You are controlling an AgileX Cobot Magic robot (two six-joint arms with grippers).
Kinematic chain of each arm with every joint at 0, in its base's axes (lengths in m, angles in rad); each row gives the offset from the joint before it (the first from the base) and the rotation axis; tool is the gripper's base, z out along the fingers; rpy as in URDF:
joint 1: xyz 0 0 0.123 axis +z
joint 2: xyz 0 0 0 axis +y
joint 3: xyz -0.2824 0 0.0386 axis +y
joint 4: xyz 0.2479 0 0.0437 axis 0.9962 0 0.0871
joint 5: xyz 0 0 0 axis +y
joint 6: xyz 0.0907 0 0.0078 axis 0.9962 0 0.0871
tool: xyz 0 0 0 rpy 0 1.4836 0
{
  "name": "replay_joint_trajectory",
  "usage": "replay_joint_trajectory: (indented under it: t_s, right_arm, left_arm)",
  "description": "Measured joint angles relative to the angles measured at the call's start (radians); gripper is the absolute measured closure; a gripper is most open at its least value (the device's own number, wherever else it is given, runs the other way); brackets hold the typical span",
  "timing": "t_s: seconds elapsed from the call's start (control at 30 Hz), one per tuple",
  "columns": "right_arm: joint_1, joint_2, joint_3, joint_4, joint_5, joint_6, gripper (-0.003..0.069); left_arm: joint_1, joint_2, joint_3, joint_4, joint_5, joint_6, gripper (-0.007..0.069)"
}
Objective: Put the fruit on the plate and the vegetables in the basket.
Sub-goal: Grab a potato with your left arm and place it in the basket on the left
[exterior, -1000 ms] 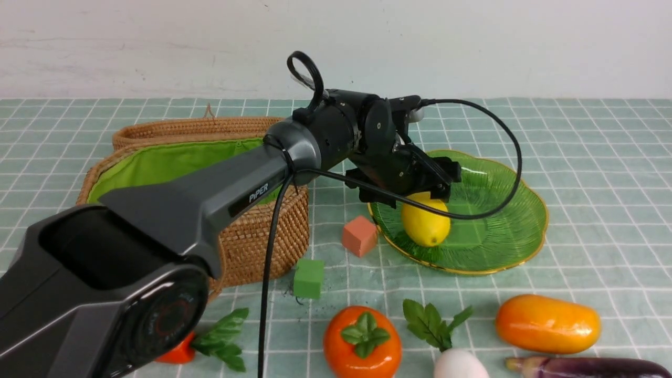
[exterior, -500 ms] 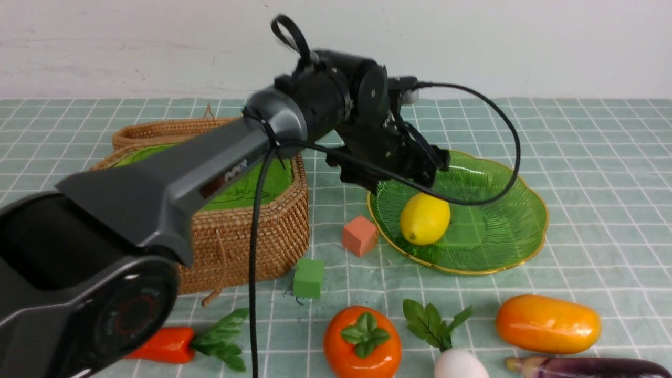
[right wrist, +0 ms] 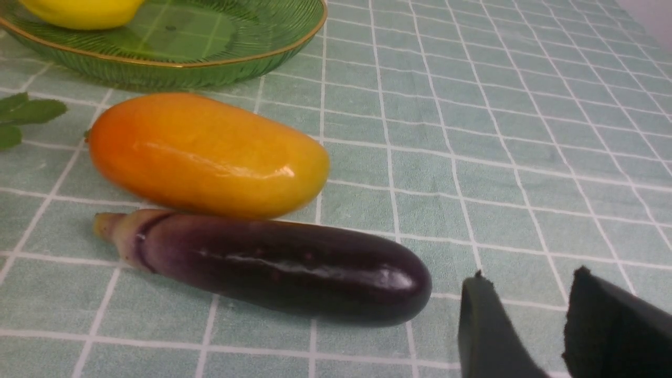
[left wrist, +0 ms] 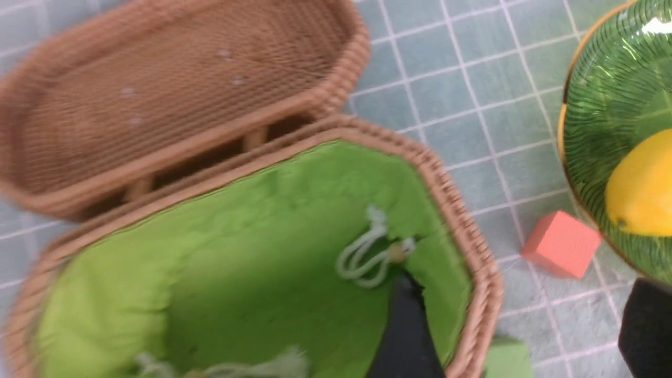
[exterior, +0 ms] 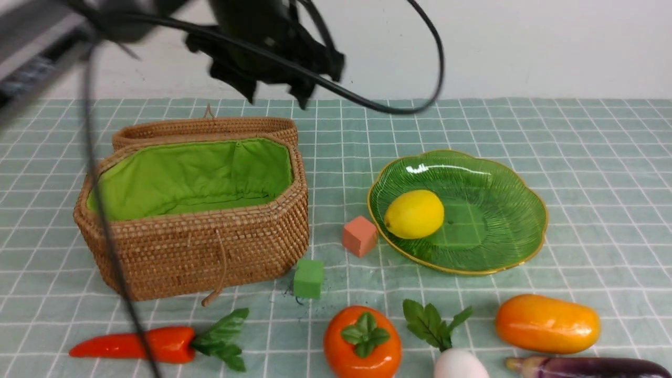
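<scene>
The yellow lemon [exterior: 415, 213] lies alone on the green plate [exterior: 499, 247]. High above the open wicker basket [exterior: 194, 252] hangs my left gripper [exterior: 277, 97], blurred, open and empty; in its wrist view it [left wrist: 525, 315] looks down on the green lining and the basket rim [left wrist: 462, 226]. Along the front edge lie the carrot [exterior: 136, 346], persimmon [exterior: 362, 344], white radish [exterior: 459, 365], mango [exterior: 547, 323] and eggplant [exterior: 583, 367]. My right gripper [right wrist: 525, 283] is open, low over the cloth beside the eggplant [right wrist: 278, 268] and mango [right wrist: 207, 155].
A salmon-pink foam cube [exterior: 359, 236] sits between basket and plate, a green one [exterior: 308, 278] at the basket's front corner. The basket lid [left wrist: 157, 89] lies open behind it. A black cable [exterior: 420, 100] loops from the left arm. A white wall stands behind the checked cloth.
My left gripper has lifted off the lemon and swung up and left, from over the plate to above the basket. The lemon stays on the plate, rolled slightly left.
</scene>
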Motion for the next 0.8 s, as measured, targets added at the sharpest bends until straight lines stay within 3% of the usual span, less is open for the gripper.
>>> replay_joint_trajectory:
  t_s: [0.2,0.33,0.53,0.7,0.8]
  right_arm:
    - [0.000,0.000,0.000,0.000,0.000,0.000,0.0417]
    - [0.000,0.000,0.000,0.000,0.000,0.000,0.0417]
    - [0.000,0.000,0.000,0.000,0.000,0.000,0.0417]
    - [0.000,0.000,0.000,0.000,0.000,0.000,0.0417]
    - [0.000,0.000,0.000,0.000,0.000,0.000,0.0417]
  left_arm:
    - [0.054,-0.217,0.241,-0.006,-0.001,0.008,0.0122]
    - [0.091,-0.410,0.538,-0.008,-0.010,0.004,0.0122]
    - [0.093,-0.639,0.994,-0.037,-0.145,-0.002,0.0122]
    - [0.093,-0.684,1.221,-0.118,-0.228,0.087,0.0122]
    - [0.086,-0.681,1.288,-0.183,-0.236,0.199,0.0120]
